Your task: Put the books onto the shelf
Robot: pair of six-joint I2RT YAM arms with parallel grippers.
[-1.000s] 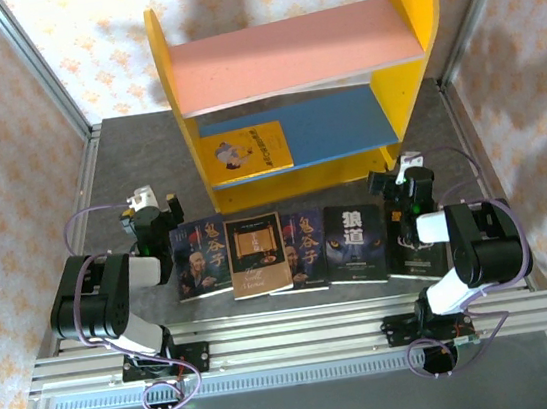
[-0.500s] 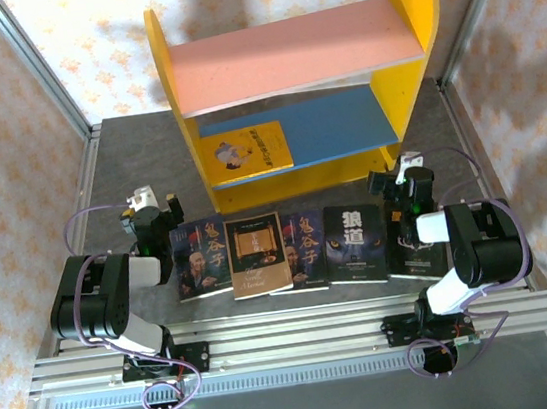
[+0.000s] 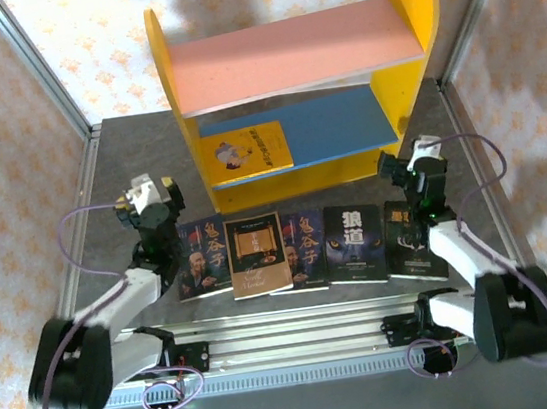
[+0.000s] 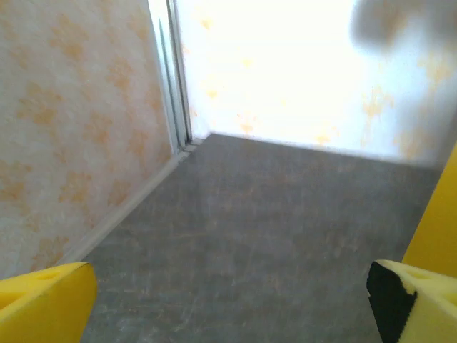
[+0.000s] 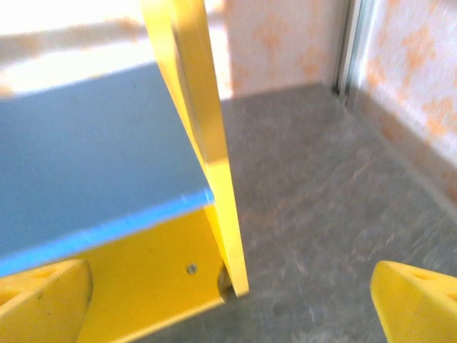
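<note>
Several thin books lie in a row on the grey table in front of the arms: dark covers (image 3: 200, 259) (image 3: 355, 243) and one tan cover (image 3: 257, 255). The rightmost book (image 3: 410, 244) is partly under my right arm. The shelf (image 3: 294, 55) stands behind them, with a pink upper board and a blue lower board (image 3: 338, 120). My left gripper (image 3: 165, 192) (image 4: 232, 314) hovers open over bare table, left of the shelf. My right gripper (image 3: 393, 169) (image 5: 228, 307) is open and empty, facing the shelf's right side panel (image 5: 207, 143) and blue board (image 5: 86, 164).
A yellow book (image 3: 243, 152) lies flat on the left part of the blue board. Patterned walls and metal corner posts (image 3: 39, 69) close in the table. The shelf's yellow side (image 4: 439, 221) is at the right of the left wrist view.
Both arms have unfolded from their tucked pose. The left gripper rose and moved a little back; the right gripper moved up and right toward the shelf's foot, uncovering more of the rightmost book.
</note>
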